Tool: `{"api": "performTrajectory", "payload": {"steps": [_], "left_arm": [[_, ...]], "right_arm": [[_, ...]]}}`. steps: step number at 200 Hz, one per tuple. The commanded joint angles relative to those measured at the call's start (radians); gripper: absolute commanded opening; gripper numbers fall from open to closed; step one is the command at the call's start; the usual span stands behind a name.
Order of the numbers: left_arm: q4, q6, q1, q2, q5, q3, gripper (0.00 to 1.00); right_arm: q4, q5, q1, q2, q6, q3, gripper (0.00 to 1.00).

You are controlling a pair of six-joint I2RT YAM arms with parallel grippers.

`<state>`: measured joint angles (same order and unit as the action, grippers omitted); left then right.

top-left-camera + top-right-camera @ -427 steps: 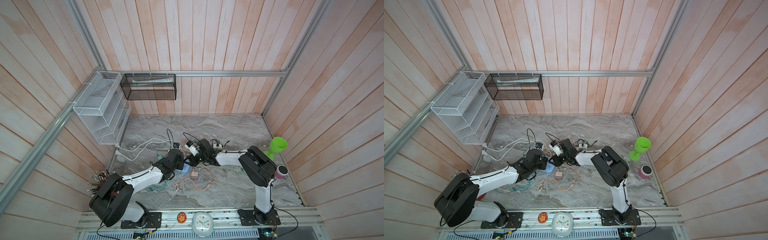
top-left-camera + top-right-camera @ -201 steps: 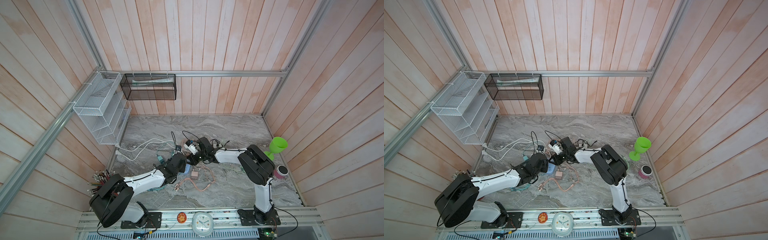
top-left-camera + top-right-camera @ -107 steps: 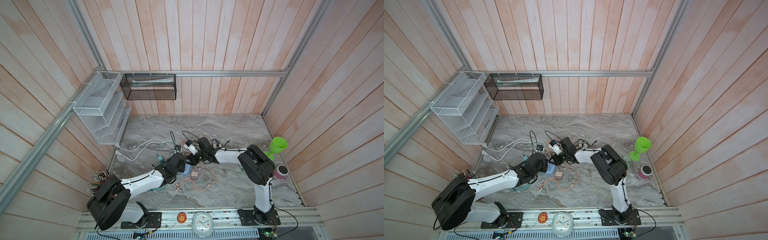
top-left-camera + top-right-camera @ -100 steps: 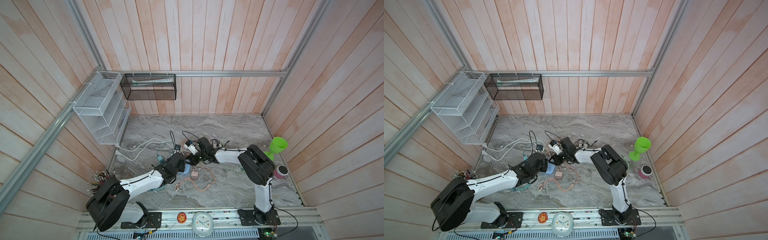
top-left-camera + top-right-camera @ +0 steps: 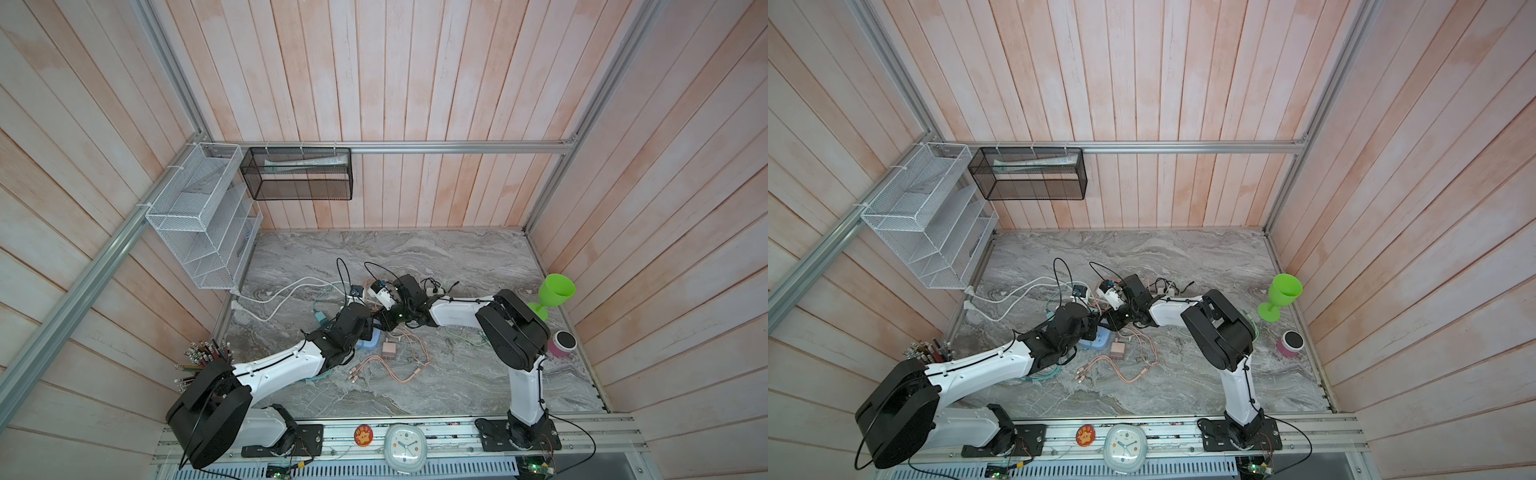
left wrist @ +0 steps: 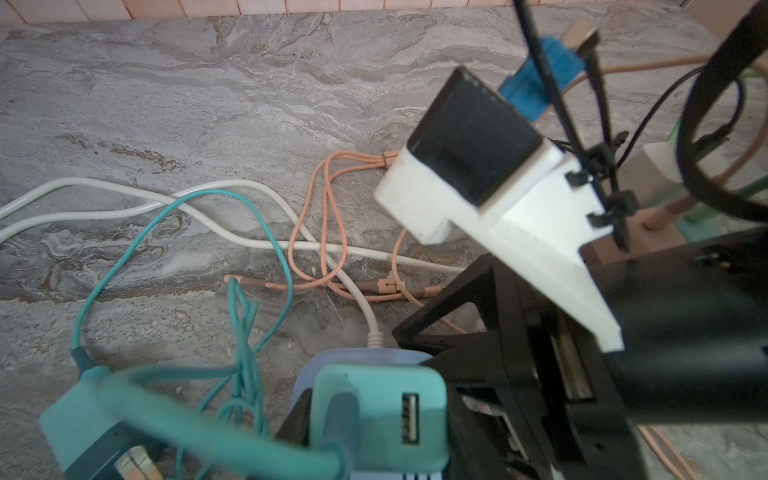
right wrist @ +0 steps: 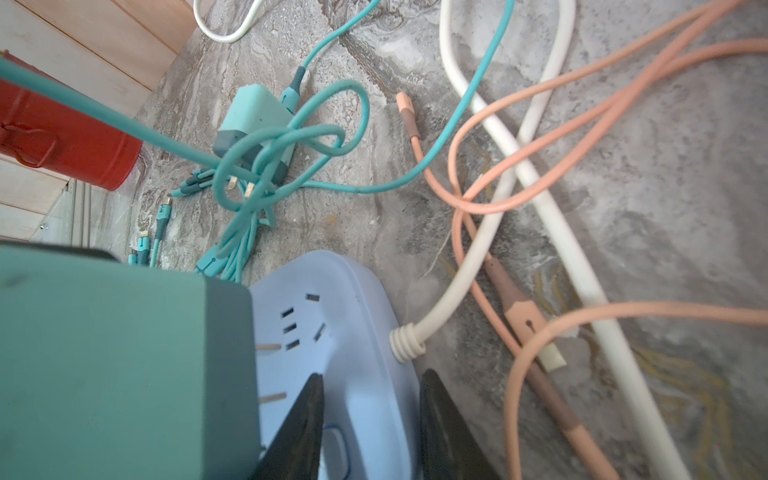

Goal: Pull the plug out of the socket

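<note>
In the right wrist view the teal plug (image 7: 124,365) stands over the pale blue socket (image 7: 353,307). Its brass prongs (image 7: 270,345) show bare in the gap between the two. My left gripper (image 6: 378,415) is shut on the plug (image 6: 376,409), with a black finger (image 6: 297,419) at its side. My right gripper (image 7: 370,428) is shut on the socket's edge near its white cord (image 7: 440,316), one finger (image 7: 301,424) on top. In both top views the grippers (image 5: 368,328) (image 5: 384,322) meet over the socket (image 5: 369,344) (image 5: 1096,341) and hide the plug.
A second teal charger (image 7: 253,129) lies in tangled teal cable. Pink cables (image 5: 399,368) and a pink adapter (image 5: 389,350) lie in front. A red tin (image 7: 62,137) and pencils (image 5: 203,359) stand left. A green goblet (image 5: 555,293) and a pink speaker (image 5: 561,344) stand right.
The left arm's shoulder has swung slightly to the left. Both grippers stay at the socket with their holds unchanged.
</note>
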<state>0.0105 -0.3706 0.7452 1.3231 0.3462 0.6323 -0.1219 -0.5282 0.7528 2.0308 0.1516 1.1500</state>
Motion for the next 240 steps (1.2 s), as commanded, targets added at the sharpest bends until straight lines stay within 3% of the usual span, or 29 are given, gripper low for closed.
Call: {"api": "performTrajectory", "payload": {"steps": [1,88,117,201,240], "left_arm": [[-0.042,-0.005,-0.011,-0.026,-0.003,0.018,0.32],[-0.043,-0.041,-0.137,-0.063,-0.151,-0.012,0.32],[-0.003,-0.077,-0.214,-0.039,-0.287,-0.025,0.32],[-0.005,-0.13,-0.375,0.052,-0.468,-0.003,0.34],[-0.05,-0.129,-0.407,0.107,-0.52,0.04,0.34]], "right_arm": [[0.299,0.149,0.024,0.123,-0.024,-0.095,0.34],[0.238,0.141,0.025,0.1,0.005,-0.104,0.35],[0.217,0.133,0.025,0.093,0.015,-0.1,0.35],[0.191,0.14,0.025,0.038,0.014,-0.077,0.35],[0.211,0.143,0.025,0.022,0.026,-0.04,0.38]]}}
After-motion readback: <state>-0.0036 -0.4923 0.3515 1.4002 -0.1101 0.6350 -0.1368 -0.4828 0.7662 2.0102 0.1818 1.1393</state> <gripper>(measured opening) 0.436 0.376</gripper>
